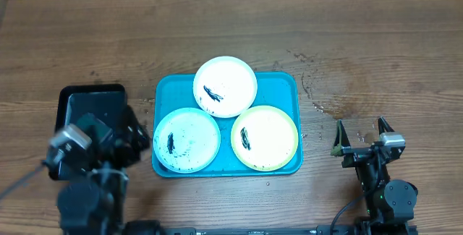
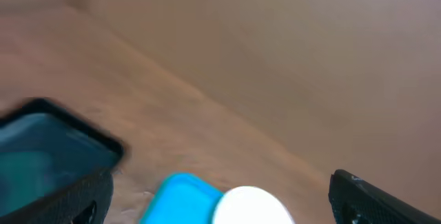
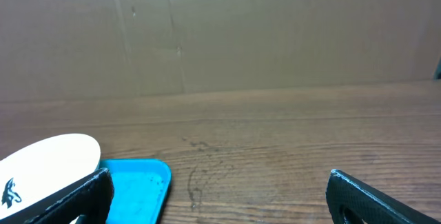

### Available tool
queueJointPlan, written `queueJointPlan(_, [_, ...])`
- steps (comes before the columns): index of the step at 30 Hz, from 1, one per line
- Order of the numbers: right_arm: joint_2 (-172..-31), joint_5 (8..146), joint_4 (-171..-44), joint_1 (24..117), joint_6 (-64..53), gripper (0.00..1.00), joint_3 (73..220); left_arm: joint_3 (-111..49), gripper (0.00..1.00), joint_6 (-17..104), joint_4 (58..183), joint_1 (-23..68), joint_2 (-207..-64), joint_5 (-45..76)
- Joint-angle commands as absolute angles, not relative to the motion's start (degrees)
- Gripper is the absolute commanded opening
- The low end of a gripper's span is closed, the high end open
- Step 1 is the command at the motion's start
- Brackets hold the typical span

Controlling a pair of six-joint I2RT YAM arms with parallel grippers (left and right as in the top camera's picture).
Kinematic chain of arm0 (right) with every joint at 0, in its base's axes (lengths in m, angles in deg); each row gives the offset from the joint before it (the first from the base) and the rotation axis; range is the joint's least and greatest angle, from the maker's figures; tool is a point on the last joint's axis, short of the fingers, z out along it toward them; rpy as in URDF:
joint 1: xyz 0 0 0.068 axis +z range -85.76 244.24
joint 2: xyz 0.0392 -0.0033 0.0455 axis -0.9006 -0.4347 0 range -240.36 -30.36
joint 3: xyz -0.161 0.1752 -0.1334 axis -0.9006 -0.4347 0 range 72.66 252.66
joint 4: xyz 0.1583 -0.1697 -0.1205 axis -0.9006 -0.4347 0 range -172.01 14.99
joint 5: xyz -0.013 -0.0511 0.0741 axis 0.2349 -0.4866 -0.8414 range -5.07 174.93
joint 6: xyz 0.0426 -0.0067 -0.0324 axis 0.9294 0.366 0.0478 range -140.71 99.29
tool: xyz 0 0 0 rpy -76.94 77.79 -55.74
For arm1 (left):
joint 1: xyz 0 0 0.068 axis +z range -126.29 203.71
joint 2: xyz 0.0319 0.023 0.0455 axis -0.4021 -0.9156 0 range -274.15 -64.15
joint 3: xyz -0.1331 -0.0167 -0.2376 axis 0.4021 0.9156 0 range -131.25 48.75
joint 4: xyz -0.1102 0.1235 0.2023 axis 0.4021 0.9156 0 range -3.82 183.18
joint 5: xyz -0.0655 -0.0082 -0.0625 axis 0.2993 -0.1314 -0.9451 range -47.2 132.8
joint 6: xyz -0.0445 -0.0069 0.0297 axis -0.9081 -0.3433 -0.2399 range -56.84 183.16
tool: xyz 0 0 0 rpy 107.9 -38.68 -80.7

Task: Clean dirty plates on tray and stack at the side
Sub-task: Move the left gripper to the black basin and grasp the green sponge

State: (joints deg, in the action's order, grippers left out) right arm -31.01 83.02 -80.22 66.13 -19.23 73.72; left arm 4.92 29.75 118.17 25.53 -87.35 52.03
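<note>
Right tool (image 1: pixel 360 135) nearest: jaws spread wide, empty, standing over bare surface (image 1: pixel 362 47) right of the tray (image 1: pixel 282 83). It looks ready for a first pick.

Left tool (image 1: pixel 129 135): also wide, empty, hanging at the black tray (image 1: pixel 90 97).

Between them, on the turquoise tray: light blue plate (image 1: pixel 187 139) and yellow-green plate (image 1: pixel 265 138) in front, white plate (image 1: pixel 226 85) behind. They are packed close so that all three fit. All are smeared black, none stacked yet.

Wooden surface (image 1: pixel 289 18) carried a blue tray (image 1: pixel 278 85) at centre and a black tray (image 1: pixel 92 96) at left. Stains (image 1: pixel 316 92) marked the right side.
</note>
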Motion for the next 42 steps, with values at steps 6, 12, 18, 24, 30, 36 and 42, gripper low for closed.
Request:
queueJointPlan(6, [-30.7,83.6,-79.8,66.0,-19.3,1.0,73.1,-15.4,0.99,33.5,131.5,30.1,-123.2,71.1])
queueJointPlan(12, [-30.7,83.6,-79.8,66.0,-19.3,1.0,73.1,-15.9,1.0,38.8,133.1,31.5,-138.4,67.6])
queueJointPlan(18, [-30.7,83.6,-79.8,66.0,-19.3,1.0,73.1,-15.9,1.0,28.2,137.4,41.3,-145.2,64.1])
queueJointPlan(24, [-30.7,83.6,-79.8,66.0,-19.3,1.0,73.1,-15.9,1.0,27.0,140.7,54.1,-149.8,44.8])
queueJointPlan(30, [-30.7,83.6,-79.8,66.0,-19.3,1.0,73.1,-15.4,0.98,37.3,140.3,56.5,-157.1,38.9])
queueJointPlan(36, [-30.7,83.6,-79.8,66.0,-19.3,1.0,73.1,-15.4,1.0,44.5,133.7,56.5,-165.0,31.2])
queueJointPlan(42, [-30.7,83.6,-79.8,66.0,-19.3,1.0,73.1,-15.4,0.93,46.3,132.0,56.5,-168.4,36.8])
